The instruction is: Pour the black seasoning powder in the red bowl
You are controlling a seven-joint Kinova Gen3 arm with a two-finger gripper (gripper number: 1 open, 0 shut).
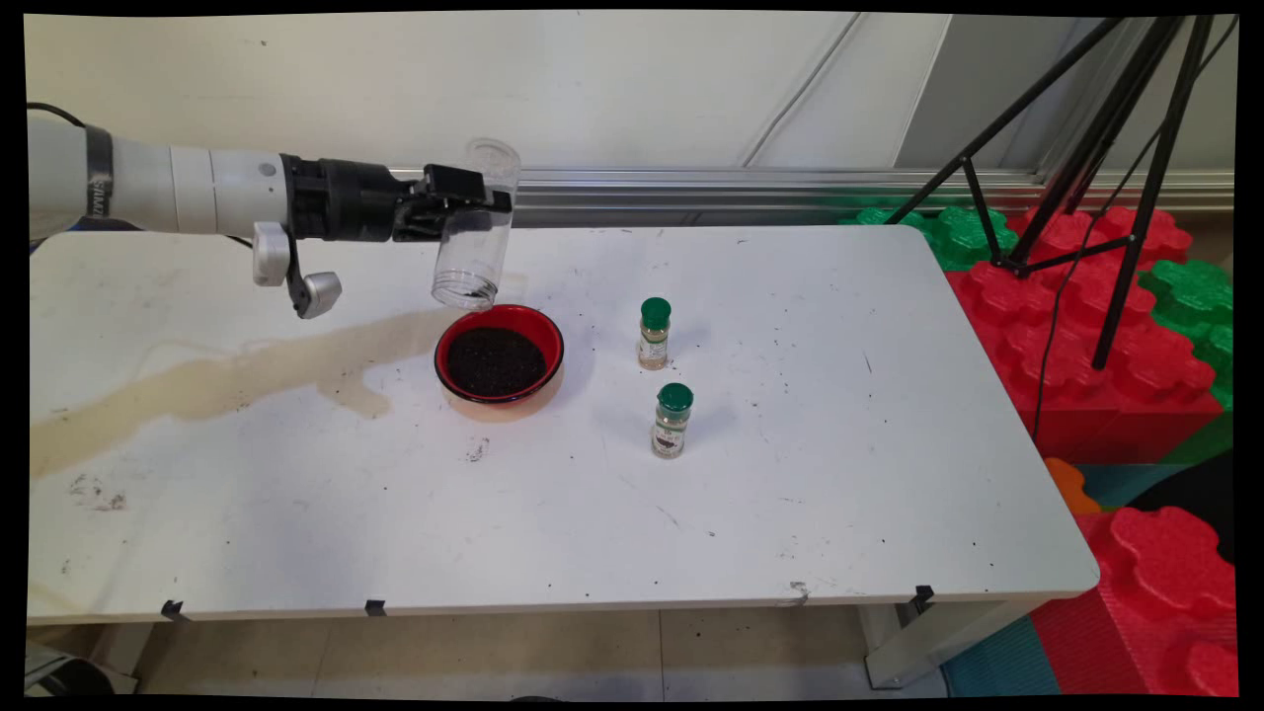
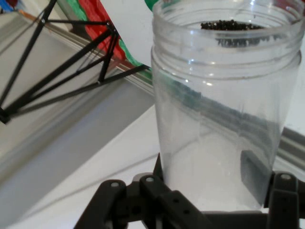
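Because the end effector (image 1: 472, 200) clamps the clear jar (image 1: 476, 229) upside down, its mouth hangs just above the red bowl (image 1: 500, 354) of dark grains (two green-capped bottles (image 1: 654, 334) stand apart) on the bench (image 1: 839, 474).

One clear jar (image 1: 476, 225), one red bowl (image 1: 500, 354), two green-capped spice bottles (image 1: 654, 334).

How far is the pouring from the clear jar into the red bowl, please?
Looks nearly done: the red bowl holds a dark granular fill, and the clear jar looks nearly emptied. In hand: the pincer grips the jar, tipped mouth-down above the bowl's far rim. Left: the jar is not set down; two green-capped spice bottles stand untouched.
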